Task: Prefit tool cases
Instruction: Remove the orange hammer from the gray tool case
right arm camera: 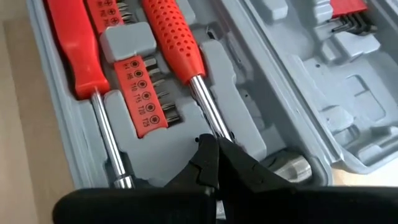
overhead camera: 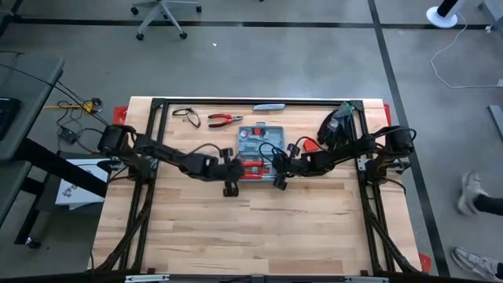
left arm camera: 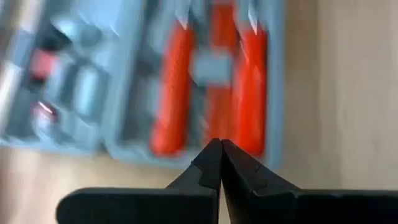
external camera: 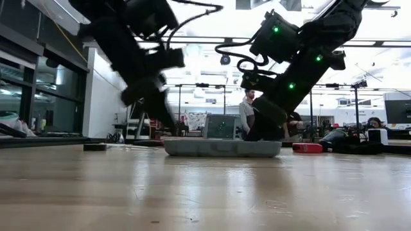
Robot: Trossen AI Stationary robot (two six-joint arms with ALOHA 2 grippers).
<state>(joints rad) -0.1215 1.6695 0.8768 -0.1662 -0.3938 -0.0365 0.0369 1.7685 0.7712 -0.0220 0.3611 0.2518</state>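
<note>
— Both grippers first. Where is the left gripper (overhead camera: 233,168)?

— At the left edge of the open tool case (overhead camera: 260,142), near the middle of the wooden table (overhead camera: 236,228). In its wrist view the left fingers (left arm camera: 208,163) are pressed together with nothing between them, pointing at the red handles in the case (left arm camera: 124,93).

— And the right gripper (overhead camera: 280,168)?

— At the case's near right side. Its wrist view shows the tips (right arm camera: 207,158) closed against each other, just over the steel shaft of a red-handled screwdriver (right arm camera: 180,50) that lies in its slot. Whether the tips touch the shaft I cannot tell. Beside it sits a red strip of bits (right arm camera: 138,93) and a second red-handled tool (right arm camera: 74,50).

— How does the case lie?

— Flat and open on the table, grey moulded inside facing up. From table height it reads as a low grey tray (external camera: 221,147) between the two arms.

— Anything else on the table?

— Loose red-handled pliers (overhead camera: 225,119) and a pair of glasses (overhead camera: 186,115) towards the far edge, well apart from the case. A person (external camera: 246,114) stands in the room beyond.
</note>
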